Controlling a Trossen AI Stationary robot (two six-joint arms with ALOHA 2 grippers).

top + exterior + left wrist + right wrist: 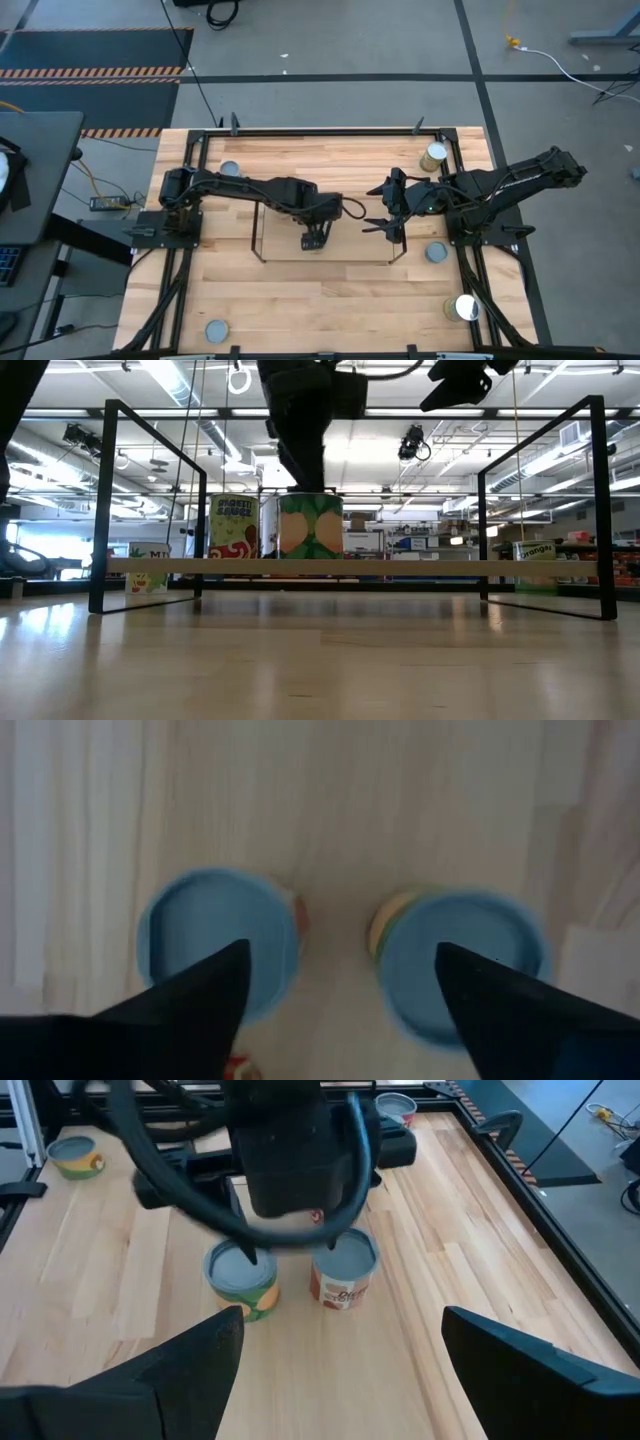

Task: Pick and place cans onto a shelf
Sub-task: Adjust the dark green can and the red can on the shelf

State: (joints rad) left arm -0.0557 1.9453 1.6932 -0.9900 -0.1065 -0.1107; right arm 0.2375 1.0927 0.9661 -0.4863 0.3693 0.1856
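Pale wooden planks make up the table [330, 300], ringed by a black frame, with grey floor and hazard-striped mats beyond. Near the middle stands the shelf [262, 240], a low rack of thin dark rods. Three cans sit on it, two of them side by side: a green-labelled can [243, 1278] and a red-labelled can [345, 1273], close together but apart. Directly above them hangs the left gripper [314, 240], its fingers [190, 995] spread wide, one over each can top, holding nothing. From table height, the green-labelled can sits right under this arm, with the third one just to its left. To the right of the shelf, the right gripper [385, 215] waits in the air, fingers also spread and empty. Other cans lie scattered: a far-left can [230, 169], a far-right can [434, 156], a near-left can [215, 330], a grey-topped can [436, 252] right of the shelf, and a shiny-topped can [465, 308] at the near right.
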